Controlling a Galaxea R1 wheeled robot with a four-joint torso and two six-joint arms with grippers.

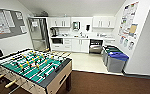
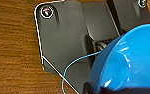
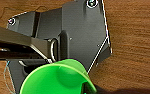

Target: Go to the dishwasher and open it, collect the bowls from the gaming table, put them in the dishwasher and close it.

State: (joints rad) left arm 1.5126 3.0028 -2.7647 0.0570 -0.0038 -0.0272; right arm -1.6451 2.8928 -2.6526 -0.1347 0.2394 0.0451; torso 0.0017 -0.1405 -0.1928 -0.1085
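A bright blue bowl (image 2: 131, 60) hangs over a brown wood-grain surface in the left wrist view, with my left gripper (image 2: 93, 88) shut on its rim. In the right wrist view my right gripper (image 3: 89, 88) is shut on the rim of a bright green bowl (image 3: 56, 79), also above a wood-grain surface. The dishwasher (image 1: 95, 46) is far ahead under the kitchen counter, showing a dark interior with its steel door lowered. The gaming table (image 1: 33, 65), with green field and rods, stands close at the front left.
Grey bins with blue and green lids (image 1: 116, 60) line the right wall before the kitchenette. White cabinets and a sink (image 1: 78, 41) run along the back wall, with a tall stainless-steel fridge (image 1: 38, 33) to their left. Rod handles stick out from the far side of the gaming table.
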